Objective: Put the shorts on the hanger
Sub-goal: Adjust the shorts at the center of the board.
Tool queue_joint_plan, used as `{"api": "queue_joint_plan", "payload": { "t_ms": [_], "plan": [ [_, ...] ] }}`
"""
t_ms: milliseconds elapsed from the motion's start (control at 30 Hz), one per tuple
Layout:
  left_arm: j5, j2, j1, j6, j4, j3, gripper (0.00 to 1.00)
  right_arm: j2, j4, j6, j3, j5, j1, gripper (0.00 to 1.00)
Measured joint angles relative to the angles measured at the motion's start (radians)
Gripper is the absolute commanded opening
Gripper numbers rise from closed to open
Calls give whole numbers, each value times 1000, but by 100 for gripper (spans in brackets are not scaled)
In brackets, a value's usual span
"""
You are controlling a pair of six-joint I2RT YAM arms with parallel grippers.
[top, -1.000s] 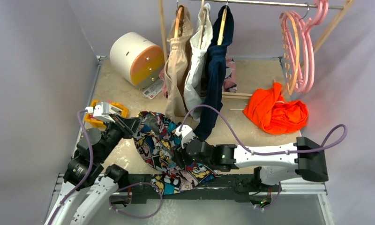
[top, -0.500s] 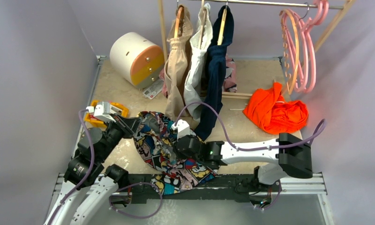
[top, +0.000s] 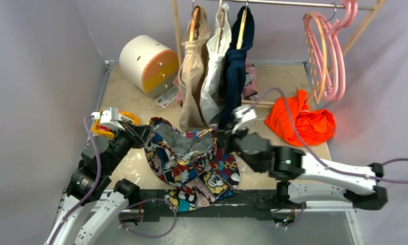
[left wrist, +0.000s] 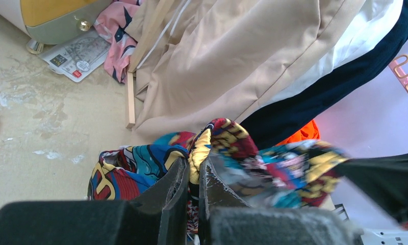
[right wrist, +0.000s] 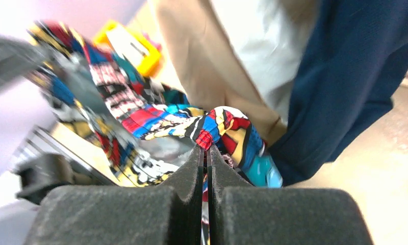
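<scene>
The right hand [top: 224,139] has left the middle of the shorts [top: 199,171], swung out to the right end of the waistband [top: 184,139] and closed on it. In its wrist view the fingers pinch a fold of the printed cloth. The left hand [top: 141,135] is clamped on the waistband's left end, as before. The waist is therefore now stretched open between them above the near-left part of the surface [top: 135,104], with the legs trailing over the near edge. We judge the shorts ready to be carried to a hanger.

The hanger [top: 310,51] seems to be the paler, wavy-armed one at the left of the pink hangers [top: 337,61], well apart from the shorts.

We count one pair of shorts, two hands, three garments [top: 212,71] hung on the rail [top: 278,4], and one orange garment [top: 301,122] lying on the surface. The pink hangers overlap too much to count.
</scene>
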Motion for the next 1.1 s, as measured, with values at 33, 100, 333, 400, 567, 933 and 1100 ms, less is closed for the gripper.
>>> {"api": "queue_joint_plan", "payload": {
  "t_ms": [33, 100, 333, 400, 567, 933, 1100],
  "plan": [
    [1, 6, 0, 0, 3, 0, 0, -46, -18, -8, 24, 19, 0, 0],
    [5, 19, 0, 0, 11, 0, 0, -121, -44, -16, 57, 51, 0, 0],
    [42, 45, 0, -10, 54, -54, 0, -198, -169, 9, 59, 117, 0, 0],
    [46, 62, 0, -11, 56, -71, 0, -185, -219, 40, 48, 131, 0, 0],
    [61, 116, 0, -13, 69, -105, 3, -163, -304, 94, 28, 164, 0, 0],
    [105, 169, 0, -32, 100, -140, 59, -185, -275, 34, 19, 165, 0, 0],
    [124, 180, 0, -32, 111, -141, 65, -177, -241, -9, 20, 148, 0, 0]
  ]
}}
